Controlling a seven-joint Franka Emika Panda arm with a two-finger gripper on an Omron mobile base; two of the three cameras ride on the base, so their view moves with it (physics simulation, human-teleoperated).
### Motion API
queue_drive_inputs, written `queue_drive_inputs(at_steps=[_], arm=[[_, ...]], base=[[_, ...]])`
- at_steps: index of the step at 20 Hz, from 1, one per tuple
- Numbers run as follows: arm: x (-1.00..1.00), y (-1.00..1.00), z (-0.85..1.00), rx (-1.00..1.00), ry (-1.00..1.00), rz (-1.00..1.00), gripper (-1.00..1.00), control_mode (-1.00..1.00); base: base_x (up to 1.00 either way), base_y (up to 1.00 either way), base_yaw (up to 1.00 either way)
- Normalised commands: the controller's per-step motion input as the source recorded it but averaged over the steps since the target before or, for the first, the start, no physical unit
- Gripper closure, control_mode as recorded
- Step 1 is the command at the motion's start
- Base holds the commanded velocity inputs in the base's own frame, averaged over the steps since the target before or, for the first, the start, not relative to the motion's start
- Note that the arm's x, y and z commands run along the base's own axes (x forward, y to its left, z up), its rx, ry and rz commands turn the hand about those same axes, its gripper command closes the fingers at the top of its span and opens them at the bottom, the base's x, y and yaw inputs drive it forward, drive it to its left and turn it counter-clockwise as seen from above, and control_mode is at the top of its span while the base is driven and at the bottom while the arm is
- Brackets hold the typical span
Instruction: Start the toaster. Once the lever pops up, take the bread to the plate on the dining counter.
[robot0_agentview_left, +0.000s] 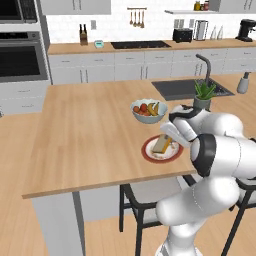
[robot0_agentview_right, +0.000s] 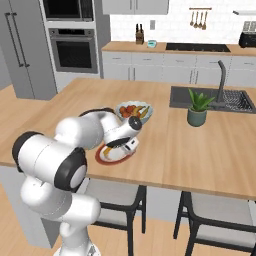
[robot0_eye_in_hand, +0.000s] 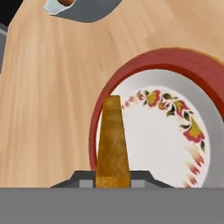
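The gripper (robot0_agentview_left: 167, 137) is clamping the bread (robot0_agentview_left: 161, 144) and holding it just over the plate (robot0_agentview_left: 150, 155), which is sitting on the dining counter (robot0_agentview_left: 90, 135) near its front edge. In the left base view the slice is hanging edge-down and tilted, its lower end reaching down to the plate's white centre; whether it is touching the plate cannot be told. In the hand view the bread (robot0_eye_in_hand: 113, 144) is showing edge-on as a narrow golden-brown strip rising from between the finger tips, lying over the left part of the plate (robot0_eye_in_hand: 144, 65), whose red rim is curving around a white centre with a flower pattern. In the right base view the gripper (robot0_agentview_right: 124, 146) is pointing down at the plate (robot0_agentview_right: 102, 157), with the arm covering most of it. A fruit bowl (robot0_agentview_left: 148, 111) is standing just behind the plate, and a small potted plant (robot0_agentview_left: 203, 96) is standing further right beside the sink (robot0_agentview_left: 175, 89). The toaster (robot0_agentview_left: 182, 34) is sitting far off on the back counter, by the wall
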Motion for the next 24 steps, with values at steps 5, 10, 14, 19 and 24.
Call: queue_drive_inputs(at_steps=[5,10,14,19,24], arm=[[0.09,0.0,-0.32,0.0,-0.02,0.02,1.0,-1.0],[0.09,0.0,-0.32,0.0,-0.01,0.03,1.0,-1.0],[0.01,0.0,-0.09,0.0,-0.01,0.03,-1.0,-1.0],[0.0,0.01,0.0,-0.04,0.0,0.01,-1.0,-1.0],[0.0,0.0,0.0,-0.13,-0.01,0.0,-1.0,-1.0]], base=[[0.0,0.0,0.0],[0.0,0.0,0.0],[0.0,0.0,0.0],[0.0,0.0,0.0],[0.0,0.0,0.0]])
